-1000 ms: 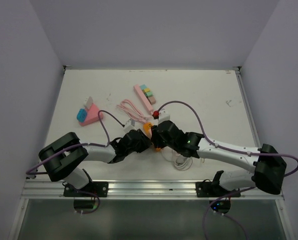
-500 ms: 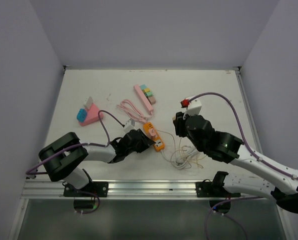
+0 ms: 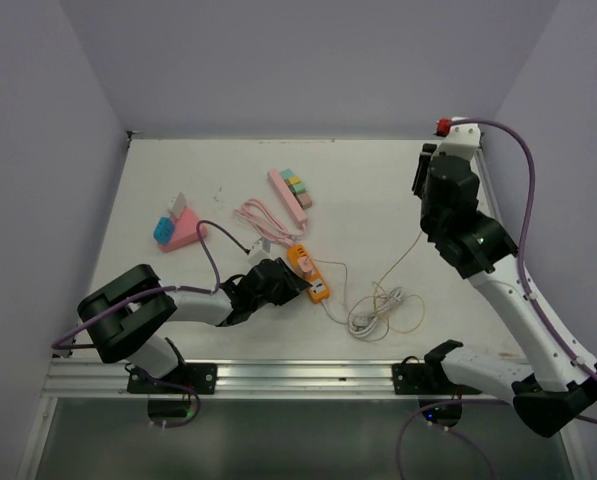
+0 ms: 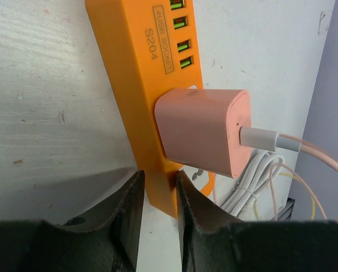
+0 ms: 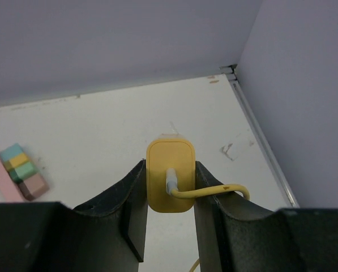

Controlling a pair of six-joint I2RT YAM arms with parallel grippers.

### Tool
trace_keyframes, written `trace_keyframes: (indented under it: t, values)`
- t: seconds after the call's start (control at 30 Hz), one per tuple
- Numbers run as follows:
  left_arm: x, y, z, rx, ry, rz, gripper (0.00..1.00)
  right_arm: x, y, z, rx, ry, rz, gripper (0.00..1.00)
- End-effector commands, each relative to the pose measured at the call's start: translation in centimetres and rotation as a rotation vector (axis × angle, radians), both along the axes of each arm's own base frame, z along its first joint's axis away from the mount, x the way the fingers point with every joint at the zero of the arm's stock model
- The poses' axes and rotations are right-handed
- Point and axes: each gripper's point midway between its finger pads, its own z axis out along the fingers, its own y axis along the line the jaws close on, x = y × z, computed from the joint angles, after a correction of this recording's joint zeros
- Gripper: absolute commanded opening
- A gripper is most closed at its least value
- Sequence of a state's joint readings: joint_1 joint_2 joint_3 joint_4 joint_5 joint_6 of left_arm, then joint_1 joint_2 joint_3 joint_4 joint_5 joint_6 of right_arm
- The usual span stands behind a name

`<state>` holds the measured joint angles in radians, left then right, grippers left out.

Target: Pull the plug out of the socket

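1. Orange socket (image 4: 129,85) clamped at its end by left gripper (image 4: 157,182), anchored against pull.
2. Yellow plug (image 5: 170,164) clamped in right gripper (image 5: 170,190), well apart from socket: judged extracted.
3. Pink charger (image 4: 202,130) seated in socket.

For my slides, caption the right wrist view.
Right gripper holds the unplugged yellow plug, cable trailing, above the white table.
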<state>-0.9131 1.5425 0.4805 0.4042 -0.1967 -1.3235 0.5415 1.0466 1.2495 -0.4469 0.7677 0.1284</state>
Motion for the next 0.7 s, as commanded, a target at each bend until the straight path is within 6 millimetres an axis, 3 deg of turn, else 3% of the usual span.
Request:
trace_keyframes:
  t: [0.0, 0.13, 0.27, 0.5, 0.6, 0.63, 0.67]
  values:
    - [-2.8, 4.7, -5.9, 0.259, 0.119, -0.008, 0.32, 1.7, -1.4, 8.8, 0.047, -0.219, -0.052, 0.0]
    - [-2.8, 4.7, -5.9, 0.259, 0.12, -0.009, 0.32, 3.1, -2.8, 14.3, 0.083, -0.345, -0.107, 0.0]
    - [-2.9, 4.7, -5.9, 0.26, 0.12, -0.013, 0.32, 2.9, -3.4, 20.7, 0.097, -0.503, -0.114, 0.0]
    - [-2.9, 4.6, -6.0, 0.263, 0.119, -0.021, 0.32, 1.9, -4.5, 27.8, 0.096, -0.749, -0.148, 0.0]
    - [-2.9, 4.6, -6.0, 0.265, 0.116, -0.026, 0.32, 3.5, -3.7, 27.9, 0.037, -0.703, -0.121, 0.0]
    - [-2.8, 4.5, -6.0, 0.265, 0.113, -0.024, 0.32, 4.1, -3.5, 27.2, 0.02, -0.675, -0.119, 0.0]
    - [-2.7, 4.4, -5.9, 0.262, 0.11, -0.024, 0.32, 5.4, -2.8, 24.8, -0.012, -0.603, -0.098, 0.0]
